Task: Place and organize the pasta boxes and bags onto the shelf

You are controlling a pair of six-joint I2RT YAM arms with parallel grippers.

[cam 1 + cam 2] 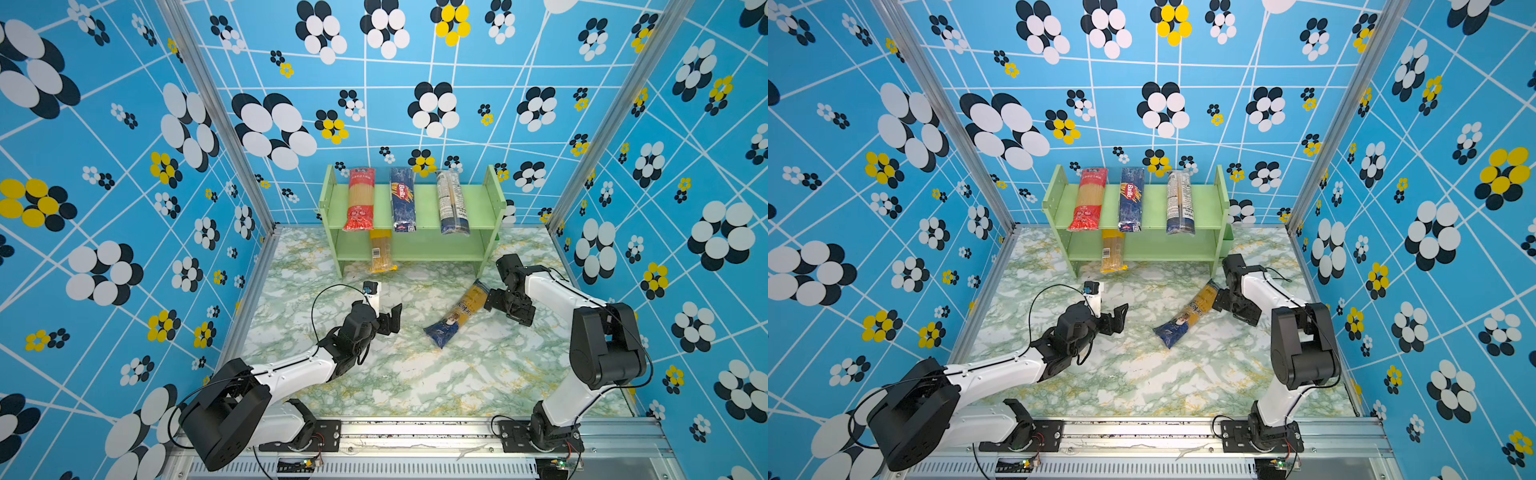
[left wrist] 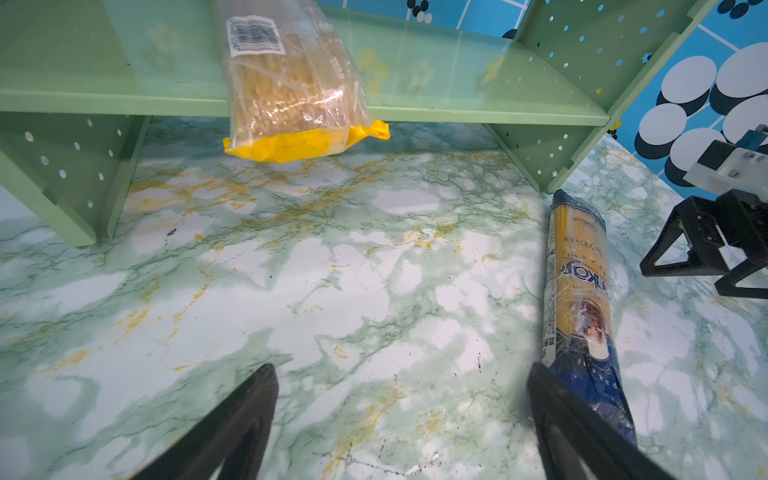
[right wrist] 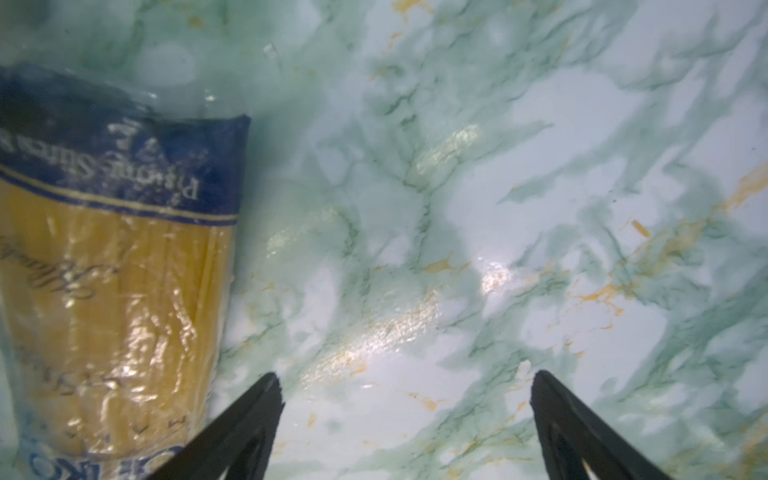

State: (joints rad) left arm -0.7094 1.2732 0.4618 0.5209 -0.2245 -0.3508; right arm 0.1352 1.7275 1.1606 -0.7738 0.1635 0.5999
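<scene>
Diagonally across marble table (image 1: 415, 374): clear spaghetti bag (image 1: 459, 313), dark-blue ends.

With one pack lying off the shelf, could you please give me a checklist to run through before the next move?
1. Left gripper open, empty: ok.
2. Right gripper open, empty: ok.
3. Blue-ended bag lying free on the table: ok.
4. Right gripper's jaws astride that bag: not ok, it lies beside them.
5. Bare room on the lower tier of the shelf: ok.
6. Yellow-ended bag fully on the tier: not ok, it overhangs the front.
</scene>
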